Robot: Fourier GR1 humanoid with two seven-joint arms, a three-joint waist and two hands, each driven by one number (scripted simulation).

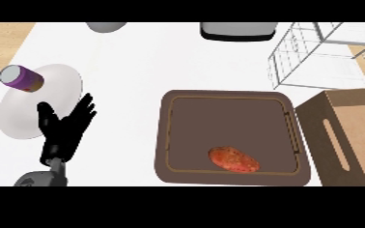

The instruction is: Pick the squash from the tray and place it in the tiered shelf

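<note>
An orange-red speckled squash lies in the near part of the dark brown tray, midway between its left and right sides. The white wire tiered shelf stands at the back right, beyond the tray. My left hand shows at the lower left with fingers straight and spread, pointing up, well left of the tray and touching nothing. My right hand does not show in this view.
A white plate at the left carries a purple can. A tan wooden box sits right of the tray. A grey bowl and a grey container stand at the back edge.
</note>
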